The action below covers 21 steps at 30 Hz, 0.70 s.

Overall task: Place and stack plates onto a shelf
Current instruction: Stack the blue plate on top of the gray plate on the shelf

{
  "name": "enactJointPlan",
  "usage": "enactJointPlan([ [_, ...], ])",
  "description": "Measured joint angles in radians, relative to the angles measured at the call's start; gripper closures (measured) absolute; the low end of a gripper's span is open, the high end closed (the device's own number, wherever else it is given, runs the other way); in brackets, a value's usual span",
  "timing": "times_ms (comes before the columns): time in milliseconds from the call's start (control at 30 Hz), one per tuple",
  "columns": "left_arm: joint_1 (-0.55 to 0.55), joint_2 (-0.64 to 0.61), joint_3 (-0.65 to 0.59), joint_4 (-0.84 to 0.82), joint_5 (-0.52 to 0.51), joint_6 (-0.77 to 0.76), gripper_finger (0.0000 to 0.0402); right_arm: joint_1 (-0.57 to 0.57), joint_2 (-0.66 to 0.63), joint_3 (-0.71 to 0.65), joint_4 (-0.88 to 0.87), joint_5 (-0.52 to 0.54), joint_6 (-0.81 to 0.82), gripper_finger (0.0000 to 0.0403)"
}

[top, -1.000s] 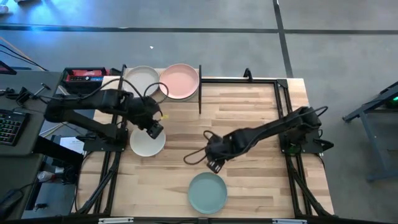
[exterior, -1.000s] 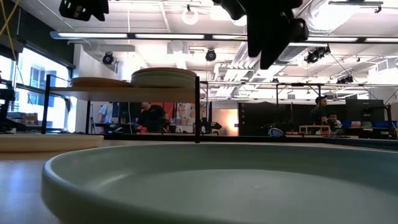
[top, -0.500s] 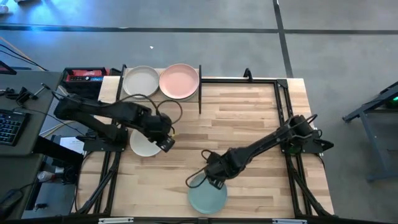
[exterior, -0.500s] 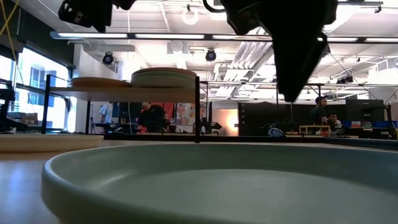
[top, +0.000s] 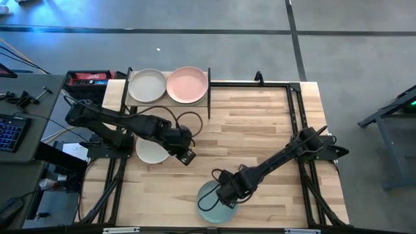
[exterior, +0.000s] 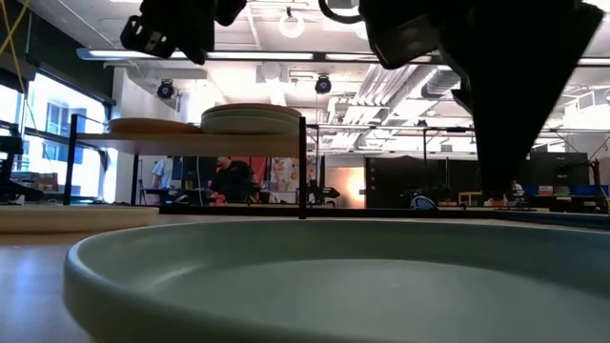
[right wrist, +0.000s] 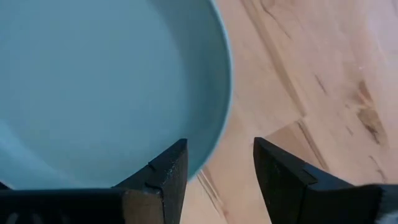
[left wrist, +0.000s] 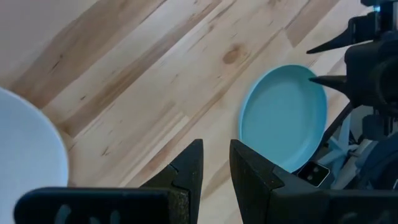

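Observation:
A pale blue plate (top: 216,203) lies flat on the table near its front edge; it fills the low view (exterior: 286,276). My right gripper (top: 227,195) is open just above its far right rim (right wrist: 219,118), one finger over the plate's inside and one over the wood outside. My left gripper (top: 187,156) hovers empty at mid-table, its fingers (left wrist: 216,163) only a narrow gap apart. A white plate (top: 151,151) lies on the table partly under the left arm. The shelf (top: 168,101) at the far left carries an off-white plate (top: 148,85) and a pink plate (top: 188,84).
Black posts (top: 208,91) stand at the shelf's corners. A black frame rail (top: 260,82) runs along the table's far and side edges. A red box (top: 88,78) and a keyboard (top: 10,133) lie off the table's left. Bare wood (top: 260,123) spans the table's middle and right.
My right gripper has gone toward the table's near edge and down, from mid-table to the pale blue plate's rim. My left gripper has gone from beside the shelf toward the table's right and near edges, past the white plate. No plate has moved.

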Motion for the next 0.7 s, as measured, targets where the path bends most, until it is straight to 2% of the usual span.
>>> enactJointPlan([
  [467, -0.014, 0.029, 0.000, 0.026, 0.001, -0.012, 0.0335, 0.017, 0.067, 0.000, 0.021, 0.040, 0.055, 0.0243],
  [700, -0.014, 0.029, 0.000, 0.030, 0.001, -0.018, 0.0335, 0.018, 0.101, 0.003, 0.027, 0.004, 0.060, 0.0251],
])
